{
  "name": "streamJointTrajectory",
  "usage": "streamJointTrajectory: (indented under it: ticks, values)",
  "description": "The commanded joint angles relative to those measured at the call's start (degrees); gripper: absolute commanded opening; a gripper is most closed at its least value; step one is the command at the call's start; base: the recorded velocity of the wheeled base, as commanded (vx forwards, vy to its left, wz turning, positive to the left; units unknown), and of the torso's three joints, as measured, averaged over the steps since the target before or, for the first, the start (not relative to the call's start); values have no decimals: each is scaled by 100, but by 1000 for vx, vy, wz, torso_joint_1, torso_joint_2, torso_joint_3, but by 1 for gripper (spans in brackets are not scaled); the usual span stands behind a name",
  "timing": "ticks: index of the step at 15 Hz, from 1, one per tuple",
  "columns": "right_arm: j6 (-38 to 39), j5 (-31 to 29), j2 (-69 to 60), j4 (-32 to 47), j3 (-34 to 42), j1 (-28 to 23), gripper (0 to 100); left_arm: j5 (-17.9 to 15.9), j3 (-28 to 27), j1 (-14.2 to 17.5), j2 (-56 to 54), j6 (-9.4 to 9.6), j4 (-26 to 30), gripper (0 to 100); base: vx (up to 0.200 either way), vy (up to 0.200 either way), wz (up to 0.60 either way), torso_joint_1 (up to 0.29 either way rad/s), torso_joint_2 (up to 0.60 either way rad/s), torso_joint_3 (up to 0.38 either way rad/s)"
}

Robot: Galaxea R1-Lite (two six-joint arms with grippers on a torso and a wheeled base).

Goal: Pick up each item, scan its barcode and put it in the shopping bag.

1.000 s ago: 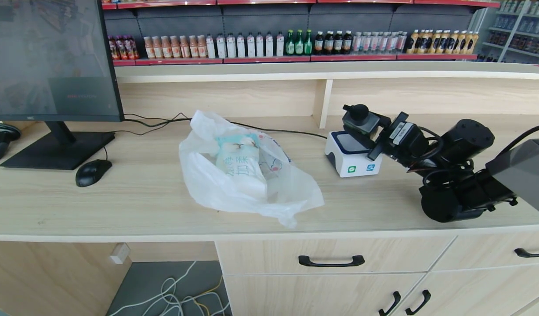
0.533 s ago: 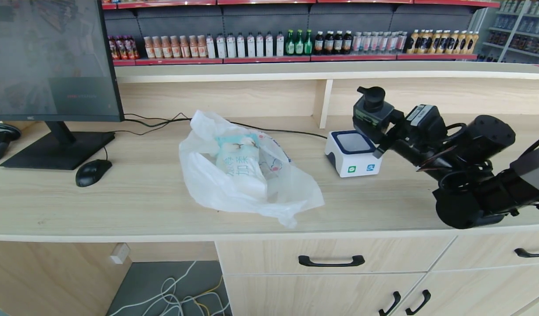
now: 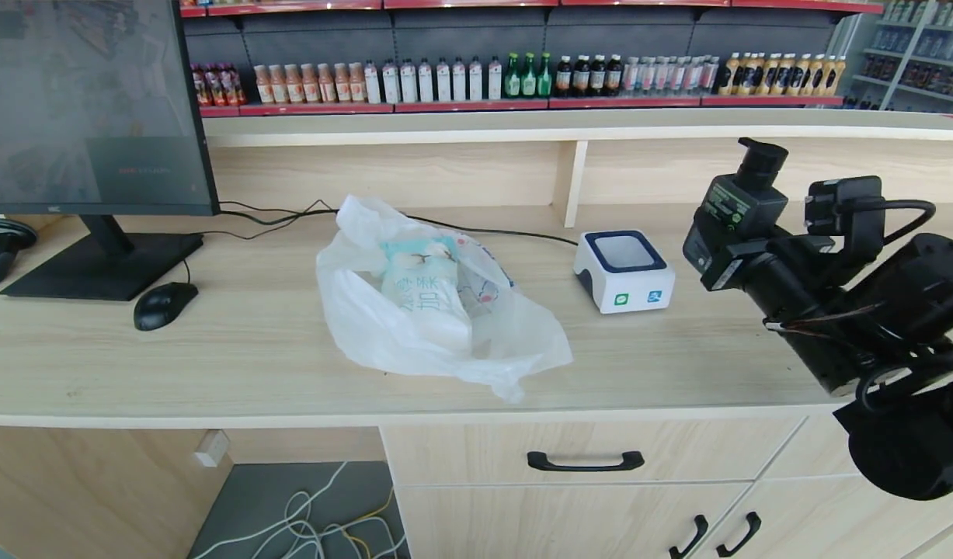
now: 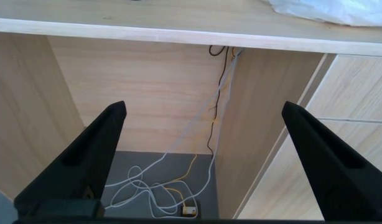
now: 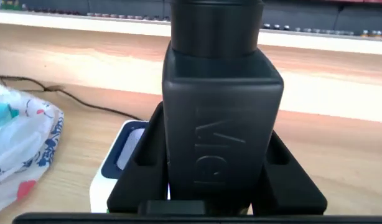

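- Below the counter's front edge, the left gripper (image 4: 203, 109) hangs with its fingers spread wide and nothing between them. It faces the recess where loose cables (image 4: 160, 190) lie.
- Over the right end of the counter (image 3: 678, 365), the right gripper (image 3: 744, 250) is clamped on a dark bottle (image 3: 732, 203), which is roughly upright, cap up, and raised off the surface.
- Judged step: the bottle is between pick-up and bagging. It hangs to the right of the scanner (image 3: 624, 272), not over its window; whether its code has been read I cannot tell.
- The next move probably calls for turning the barcode face to that window, then carrying the bottle leftward to the shopping bag (image 3: 445, 349).
- The bag lies slumped mid-counter, left of the scanner, with packs (image 3: 426, 291) inside. Its mouth isn't held open, so the drop may snag.
- At the left end sits a mouse (image 3: 164, 304), with a monitor (image 3: 88, 109) near the back left corner.
- Beyond the raised back ledge, shop shelves (image 3: 523, 102) carry rows of bottles.
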Motion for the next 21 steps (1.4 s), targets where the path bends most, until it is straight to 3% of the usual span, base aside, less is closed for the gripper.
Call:
streamJointTrajectory:
  ticks: [1,4,12,21]
  values:
    - [351,-584,-332,-9,88,461,0,1,0,1,-2,-7,-1,100,0,0,0,0,0,0]
    - [342,-593,-323,-9,123,531,0,1,0,1,-2,-7,-1,100,0,0,0,0,0,0]
    - [386,-593,-323,-9,229,593,0,1,0,1,-2,-7,-1,100,0,200,0,4,3,5]
    - [438,-593,-279,-9,167,733,0,1,0,1,-2,2,-1,100,0,0,67,0,0,0]
